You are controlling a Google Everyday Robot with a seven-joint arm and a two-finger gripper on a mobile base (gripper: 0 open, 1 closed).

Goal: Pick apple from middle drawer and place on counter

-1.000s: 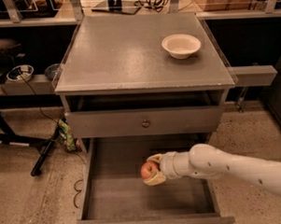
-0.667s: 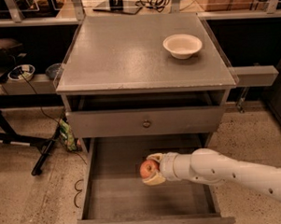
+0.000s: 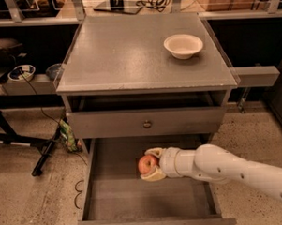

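Observation:
The small red apple with a paler patch sits between the fingers of my gripper, inside the open middle drawer. The gripper is shut on the apple, one finger above it and one below. The white arm reaches in from the lower right. The apple is held above the bare plank floor. The grey counter is the flat top of the cabinet, above and behind the drawer.
A white bowl stands at the counter's back right. A shut grey drawer front with a round knob is just above the open drawer. Dark shelving with cables and small bowls lies to the left. A black stand leg rests on the speckled floor at left.
The apple and gripper have moved up. The cabinet and bowl sit in nearly the same place in the frame.

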